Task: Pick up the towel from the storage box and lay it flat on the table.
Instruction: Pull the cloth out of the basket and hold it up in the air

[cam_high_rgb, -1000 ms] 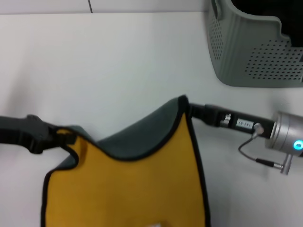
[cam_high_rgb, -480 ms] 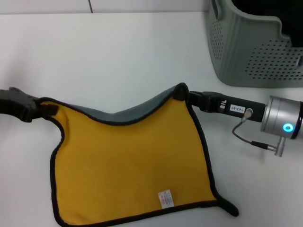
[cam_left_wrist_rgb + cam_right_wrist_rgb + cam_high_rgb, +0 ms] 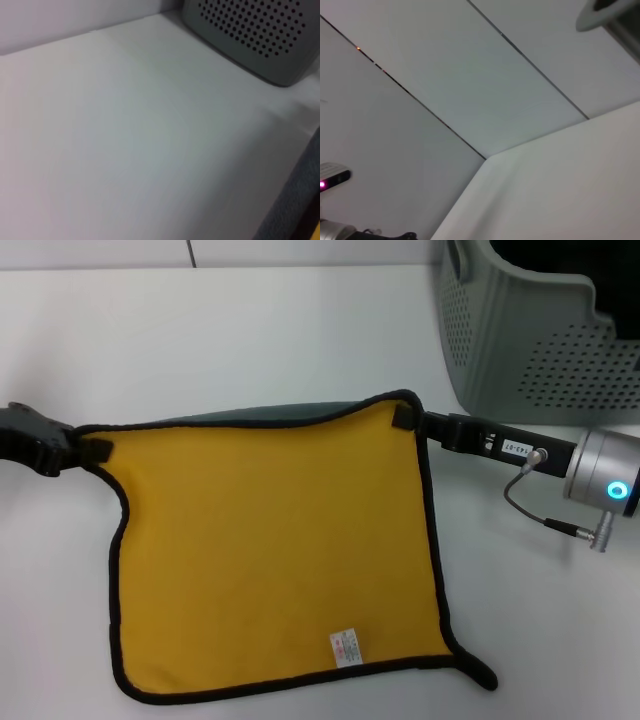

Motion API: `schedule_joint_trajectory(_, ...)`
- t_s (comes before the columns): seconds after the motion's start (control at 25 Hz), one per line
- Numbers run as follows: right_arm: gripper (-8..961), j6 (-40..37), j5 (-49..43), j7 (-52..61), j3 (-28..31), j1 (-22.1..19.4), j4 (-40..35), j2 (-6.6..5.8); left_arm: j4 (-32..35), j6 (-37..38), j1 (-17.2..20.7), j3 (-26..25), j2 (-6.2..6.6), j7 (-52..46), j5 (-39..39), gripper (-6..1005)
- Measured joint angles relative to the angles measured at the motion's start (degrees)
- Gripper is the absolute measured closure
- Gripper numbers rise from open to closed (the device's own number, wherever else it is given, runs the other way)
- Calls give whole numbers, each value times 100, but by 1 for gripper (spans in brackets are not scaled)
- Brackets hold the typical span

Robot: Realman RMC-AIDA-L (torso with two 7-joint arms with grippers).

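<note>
Pretty much done: towel point(image 3: 275, 550) is out of the storage box point(image 3: 540, 350), spread yellow-side up on the table point(image 3: 250, 330). Left gripper point(image 3: 92, 451) and right gripper point(image 3: 405, 417) each pinch a far corner; letting go remains.

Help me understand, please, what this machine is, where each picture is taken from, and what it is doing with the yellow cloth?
This is a robot with two arms, each ending in a hand. The wide picture comes from a camera on its head, looking down at a white table. The other two come from cameras on its wrists; they mostly show bare tabletop, wall, and part of the storage box.

In the head picture, the towel lies spread yellow side up, with a white tag near its front edge. The left hand pinches one far corner, and the right hand pinches the other. The grey perforated storage box stands at the table's far right, apart from the towel.
</note>
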Motion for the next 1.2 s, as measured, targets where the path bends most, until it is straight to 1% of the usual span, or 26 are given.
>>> schedule_joint_trajectory(0.32,920,110,32,6,33,-19,26,27,14,-164,-49,-1,-43,16,-45,971)
schedule_joint_trajectory(0.48,919,105,37,10,120,-49,27,42,16,-310,-94,1,-119,18,-48,966)
schedule_joint_trajectory(0.72,918,88,50,13,141,-50,27,43,20,-432,-176,8,-179,33,-7,895)
schedule_joint_trajectory(0.92,916,55,5,5,111,-18,16,31,13,-440,-189,0,-184,62,-26,873)
schedule_joint_trajectory(1.04,916,52,-44,37,97,8,17,41,18,-487,-177,-48,-184,54,-107,841)
schedule_joint_trajectory(1.2,915,135,-1,118,177,-94,20,63,19,-520,-143,-53,-184,54,-198,799)
